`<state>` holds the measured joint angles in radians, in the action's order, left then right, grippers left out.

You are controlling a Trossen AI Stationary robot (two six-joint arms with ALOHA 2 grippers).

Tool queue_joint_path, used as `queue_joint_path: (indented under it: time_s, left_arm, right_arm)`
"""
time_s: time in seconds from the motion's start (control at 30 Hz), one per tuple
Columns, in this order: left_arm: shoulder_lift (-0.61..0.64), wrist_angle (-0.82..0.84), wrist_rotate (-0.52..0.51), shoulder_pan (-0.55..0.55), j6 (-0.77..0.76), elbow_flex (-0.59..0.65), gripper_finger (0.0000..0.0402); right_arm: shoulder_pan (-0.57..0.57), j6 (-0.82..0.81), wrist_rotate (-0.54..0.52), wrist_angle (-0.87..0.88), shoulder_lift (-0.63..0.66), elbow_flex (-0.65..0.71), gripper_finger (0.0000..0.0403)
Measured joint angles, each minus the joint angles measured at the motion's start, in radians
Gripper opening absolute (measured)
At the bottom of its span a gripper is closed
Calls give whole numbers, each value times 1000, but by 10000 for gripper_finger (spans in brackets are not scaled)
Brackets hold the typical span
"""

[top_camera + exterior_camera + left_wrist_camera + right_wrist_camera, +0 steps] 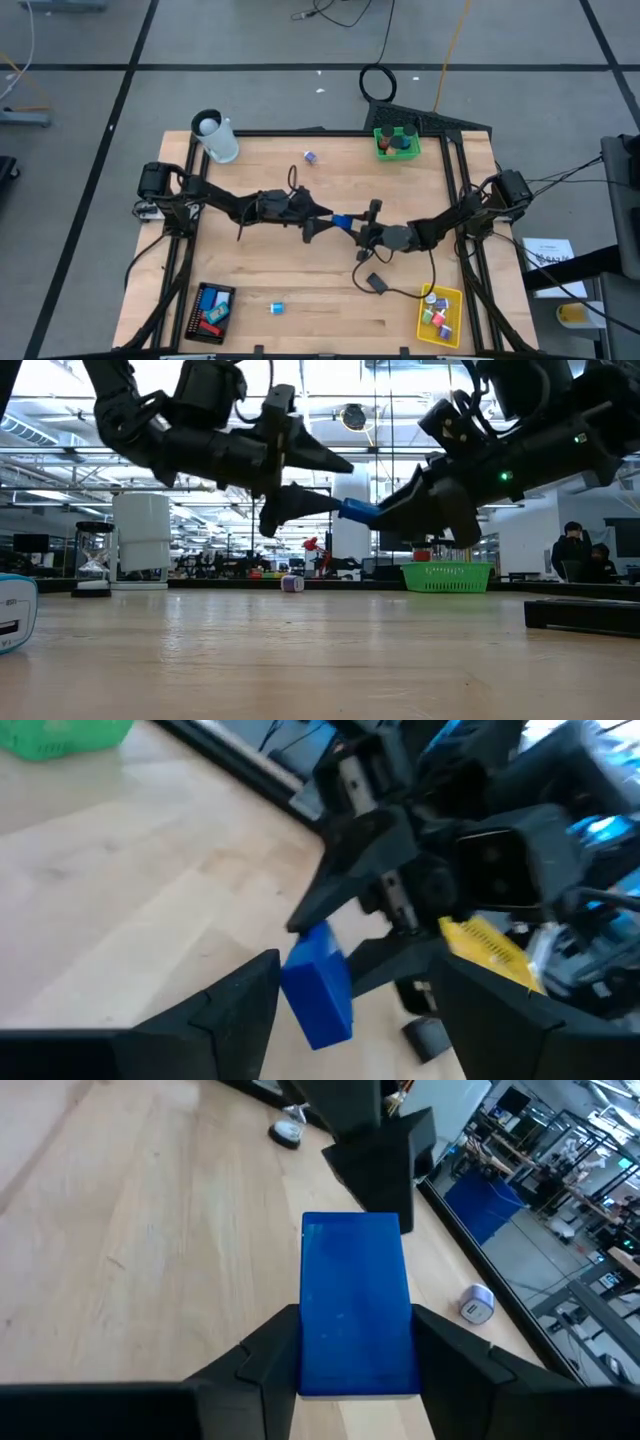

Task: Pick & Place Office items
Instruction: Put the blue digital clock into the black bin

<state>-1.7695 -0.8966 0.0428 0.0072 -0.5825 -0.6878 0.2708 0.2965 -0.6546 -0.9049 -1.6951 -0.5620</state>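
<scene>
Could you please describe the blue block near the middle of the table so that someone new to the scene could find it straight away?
Start at the middle of the wooden table, where the two dark arms meet tip to tip above the surface. The blue block is a flat rectangular piece held off the table in the right gripper, with the open left gripper around its far end. Unlike the other pieces, it is in mid-air.

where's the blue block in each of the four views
high view: blue block at table centre, between the two grippers.
low view: blue block in the air, mid-picture, in the right gripper.
left wrist view: lower centre, beside the left gripper, whose fingers are open.
right wrist view: centre, clamped between the right fingers.
Shared landmark: green tray.
</scene>
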Motion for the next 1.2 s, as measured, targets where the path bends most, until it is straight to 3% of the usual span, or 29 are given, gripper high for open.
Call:
queue_joint_path:
  time_s: [0.33, 0.77, 0.97, 1.2]
  left_arm:
    - [0, 92, -69, -16, 19, -36, 238]
    - [-19, 70, -12, -19, -24, -46, 226]
    - [-102, 71, 30, -22, -21, -124, 178]
    - [-116, 88, 41, -18, 11, -154, 100]
  right_arm:
    - [8, 14, 1, -30, 0, -1, 157]
    - [12, 41, 1, -63, 0, -2, 156]
    - [12, 46, 4, -69, 0, -2, 159]
    - [18, 53, -5, -47, 2, -1, 166]
